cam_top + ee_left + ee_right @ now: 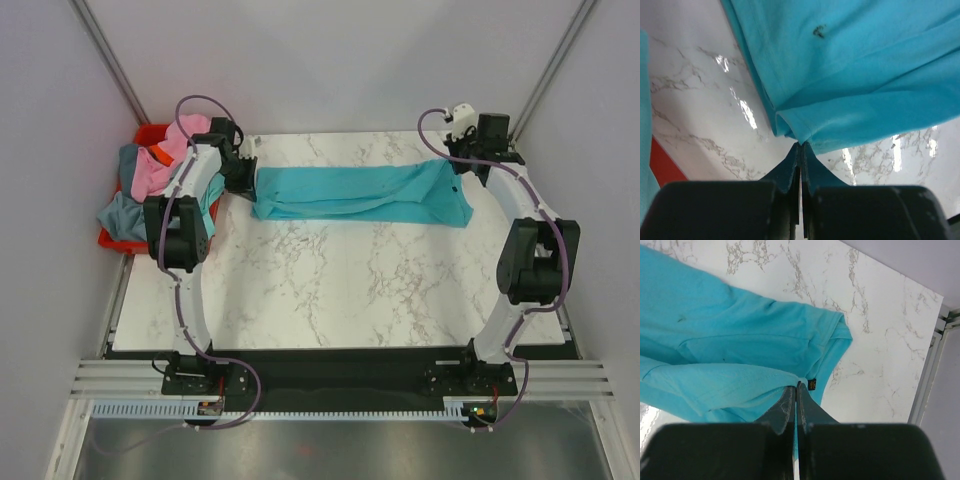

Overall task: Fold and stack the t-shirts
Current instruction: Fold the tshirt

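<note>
A bright teal t-shirt (360, 192) is stretched in a long band across the far part of the marble table. My left gripper (247, 175) is shut on its left end; in the left wrist view the cloth (855, 75) runs up from the closed fingertips (800, 146). My right gripper (455, 160) is shut on the right end; in the right wrist view the teal cloth (730, 355) with a small black tag (812, 384) sits at the closed tips (796, 386). Pink, grey-blue and teal shirts (150, 175), one with an orange patch, lie heaped at the far left.
The heap lies in a red bin (112, 238) off the table's left edge. The marble table (340, 290) is bounded by white walls and metal frame posts. The arm bases stand on a black strip (340, 375) at the near edge.
</note>
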`<action>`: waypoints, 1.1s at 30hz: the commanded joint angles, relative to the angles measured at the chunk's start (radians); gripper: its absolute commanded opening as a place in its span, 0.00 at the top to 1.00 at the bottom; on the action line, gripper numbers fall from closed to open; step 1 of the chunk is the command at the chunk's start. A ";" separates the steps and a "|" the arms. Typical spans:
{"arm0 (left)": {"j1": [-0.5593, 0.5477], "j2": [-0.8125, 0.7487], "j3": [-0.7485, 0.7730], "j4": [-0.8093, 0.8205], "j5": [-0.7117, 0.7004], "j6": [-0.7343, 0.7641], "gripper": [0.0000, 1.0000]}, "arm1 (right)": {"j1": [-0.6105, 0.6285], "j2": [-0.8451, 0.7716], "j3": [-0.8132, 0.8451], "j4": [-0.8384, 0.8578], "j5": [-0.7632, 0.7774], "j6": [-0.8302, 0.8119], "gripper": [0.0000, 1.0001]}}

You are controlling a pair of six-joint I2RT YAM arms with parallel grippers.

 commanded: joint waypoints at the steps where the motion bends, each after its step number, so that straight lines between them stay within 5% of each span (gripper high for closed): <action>1: -0.010 0.034 0.097 0.016 -0.030 0.038 0.98 | -0.007 0.067 0.114 0.055 0.021 0.033 1.00; 20: -0.033 0.143 0.238 0.073 -0.165 0.035 0.98 | -0.006 0.243 0.234 0.097 0.053 0.056 1.00; 21: -0.034 0.148 0.242 0.076 -0.182 0.033 0.94 | -0.004 0.249 0.237 0.098 0.058 0.056 1.00; 25: -0.054 0.139 0.247 0.094 -0.252 0.015 0.41 | 0.013 0.274 0.257 0.118 0.116 0.072 0.96; 27: -0.065 0.088 0.233 0.094 -0.254 0.013 0.34 | 0.016 0.254 0.259 0.123 0.150 0.088 0.67; 30: -0.080 -0.008 0.177 0.096 -0.233 -0.002 0.26 | 0.016 0.190 0.236 0.127 0.171 0.122 0.50; 33: -0.083 -0.071 0.086 0.094 -0.205 -0.027 0.22 | 0.016 0.110 0.183 0.126 0.176 0.150 0.44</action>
